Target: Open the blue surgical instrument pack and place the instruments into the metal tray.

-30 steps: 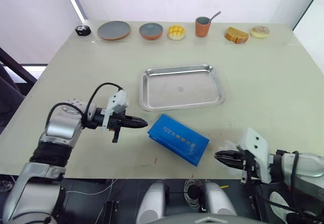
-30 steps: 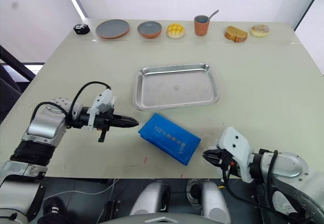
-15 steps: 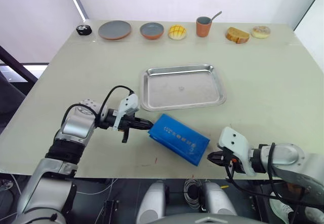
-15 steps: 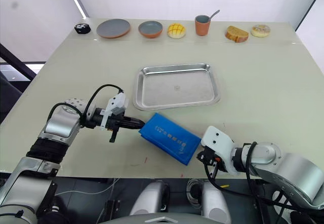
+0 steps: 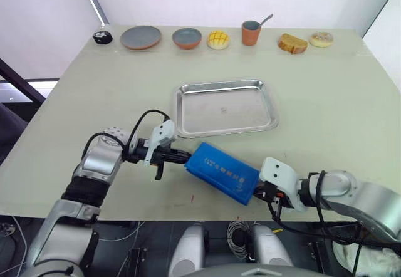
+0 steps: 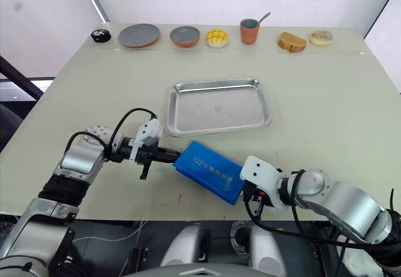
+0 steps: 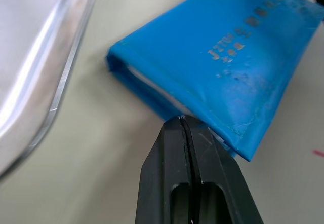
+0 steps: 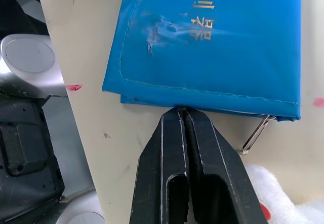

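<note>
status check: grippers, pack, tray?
Both grippers shut, left and right tips at opposite edges of the blue pack. Pack closed, flat. Metal tray empty.

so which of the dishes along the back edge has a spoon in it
The orange cup, between the yellow bun and the bread slice; the spoon's handle sticks out.

1. The left pincer [image 5: 185, 156] has slid across the counter from well apart to touch the near left edge of the blue pack [image 5: 222, 171].
2. The right pincer [image 6: 244, 194] has moved in from the right, tips now meeting the pack's right end.
</note>
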`<state>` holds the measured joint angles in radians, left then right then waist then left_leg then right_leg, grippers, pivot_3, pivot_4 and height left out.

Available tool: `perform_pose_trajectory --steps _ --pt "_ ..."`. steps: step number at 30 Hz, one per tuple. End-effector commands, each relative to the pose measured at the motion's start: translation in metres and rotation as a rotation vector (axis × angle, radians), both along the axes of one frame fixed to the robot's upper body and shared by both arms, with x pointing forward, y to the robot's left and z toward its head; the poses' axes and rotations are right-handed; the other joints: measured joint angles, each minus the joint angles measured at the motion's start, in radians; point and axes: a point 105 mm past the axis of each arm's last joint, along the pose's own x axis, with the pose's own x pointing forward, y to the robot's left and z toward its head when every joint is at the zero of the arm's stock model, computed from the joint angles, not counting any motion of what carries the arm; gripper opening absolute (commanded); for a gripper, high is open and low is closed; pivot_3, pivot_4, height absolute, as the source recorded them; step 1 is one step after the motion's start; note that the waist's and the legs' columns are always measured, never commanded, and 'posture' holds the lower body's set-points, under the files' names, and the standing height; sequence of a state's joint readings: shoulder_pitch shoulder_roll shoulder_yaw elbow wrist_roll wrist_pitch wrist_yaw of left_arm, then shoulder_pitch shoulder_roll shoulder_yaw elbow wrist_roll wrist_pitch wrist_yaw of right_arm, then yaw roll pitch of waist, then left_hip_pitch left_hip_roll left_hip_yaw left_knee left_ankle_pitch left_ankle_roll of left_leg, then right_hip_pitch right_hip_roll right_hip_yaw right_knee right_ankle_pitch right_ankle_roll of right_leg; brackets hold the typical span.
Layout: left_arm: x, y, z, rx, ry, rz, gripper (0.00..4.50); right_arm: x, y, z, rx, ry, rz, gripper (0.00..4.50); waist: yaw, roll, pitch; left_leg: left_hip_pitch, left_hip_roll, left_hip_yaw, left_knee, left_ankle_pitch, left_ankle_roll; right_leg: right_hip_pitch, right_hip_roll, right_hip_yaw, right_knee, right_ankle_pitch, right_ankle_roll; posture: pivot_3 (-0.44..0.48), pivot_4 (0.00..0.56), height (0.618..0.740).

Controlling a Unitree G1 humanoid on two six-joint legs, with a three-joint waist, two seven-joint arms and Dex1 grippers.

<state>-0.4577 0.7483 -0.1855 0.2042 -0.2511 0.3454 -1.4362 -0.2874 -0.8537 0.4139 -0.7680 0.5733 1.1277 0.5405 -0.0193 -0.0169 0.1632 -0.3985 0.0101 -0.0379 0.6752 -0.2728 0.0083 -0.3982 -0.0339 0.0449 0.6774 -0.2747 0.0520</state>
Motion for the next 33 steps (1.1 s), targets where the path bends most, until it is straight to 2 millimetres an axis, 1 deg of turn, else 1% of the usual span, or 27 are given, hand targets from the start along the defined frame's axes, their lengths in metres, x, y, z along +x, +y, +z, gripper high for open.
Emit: perform_pose_trajectory --steps 1,4,9,13,18,23,27,33 --pt "-0.013 -0.007 0.004 -0.036 -0.007 -0.035 0.0 0.016 -0.01 0.008 -0.022 -0.075 -0.015 0.12 0.001 0.0 0.0 0.0 0.0 0.0 0.0 0.0 0.0 0.0 0.0 0.0 0.0 0.0 0.0 0.0 0.15 0.74" --pt "-0.018 -0.011 0.001 -0.051 -0.006 -0.025 0.0 0.022 -0.018 0.005 -0.06 -0.097 0.007 0.12 0.005 0.0 0.0 0.0 0.0 0.0 0.0 0.0 0.0 0.0 -0.001 0.0 0.0 0.0 0.0 0.0 0.15 0.74" --pt "-0.024 -0.016 0.0 -0.071 -0.007 -0.006 0.0 0.033 -0.026 0.005 -0.076 -0.123 0.014 0.12 0.005 0.0 0.0 0.0 0.0 0.0 0.0 0.0 0.0 0.0 -0.001 0.0 0.0 0.0 0.0 0.0 0.15 0.74" --pt "-0.03 -0.024 -0.005 -0.087 -0.011 0.008 0.0 0.041 -0.036 0.0 -0.108 -0.143 0.018 0.12 0.006 0.0 0.0 0.0 0.0 0.0 0.0 0.0 0.0 0.0 -0.001 0.0 0.0 0.0 0.0 0.0 0.15 0.74" --pt "-0.033 -0.032 -0.009 -0.105 -0.021 0.024 0.0 0.049 -0.047 -0.004 -0.132 -0.159 0.011 0.12 0.009 -0.001 -0.001 0.001 0.0 0.0 0.0 0.0 0.0 0.002 -0.002 0.0 -0.001 0.0 0.0 0.0 0.15 0.74" --pt "-0.034 -0.035 -0.012 -0.093 -0.035 0.01 0.0 0.053 -0.054 -0.007 -0.155 -0.173 0.012 0.12 0.01 -0.001 -0.001 0.001 0.0 0.0 0.001 0.0 0.0 0.002 -0.002 -0.001 -0.001 0.0 0.0 0.0 0.15 0.74" --pt "-0.032 -0.041 -0.011 -0.11 -0.038 0.006 0.0 0.055 -0.06 -0.007 -0.166 -0.176 0.004 0.12 0.011 -0.001 -0.002 0.001 0.0 0.0 0.001 0.0 0.0 0.002 -0.002 -0.001 -0.001 0.0 0.0 0.0 0.15 0.74" --pt "-0.034 -0.044 -0.011 -0.113 -0.034 -0.015 0.0 0.056 -0.068 -0.008 -0.186 -0.185 -0.006 0.12 0.015 -0.001 -0.002 0.001 0.0 0.0 0.001 0.0 0.0 0.002 -0.002 -0.001 -0.001 0.0 0.0 0.0 0.15 0.74"
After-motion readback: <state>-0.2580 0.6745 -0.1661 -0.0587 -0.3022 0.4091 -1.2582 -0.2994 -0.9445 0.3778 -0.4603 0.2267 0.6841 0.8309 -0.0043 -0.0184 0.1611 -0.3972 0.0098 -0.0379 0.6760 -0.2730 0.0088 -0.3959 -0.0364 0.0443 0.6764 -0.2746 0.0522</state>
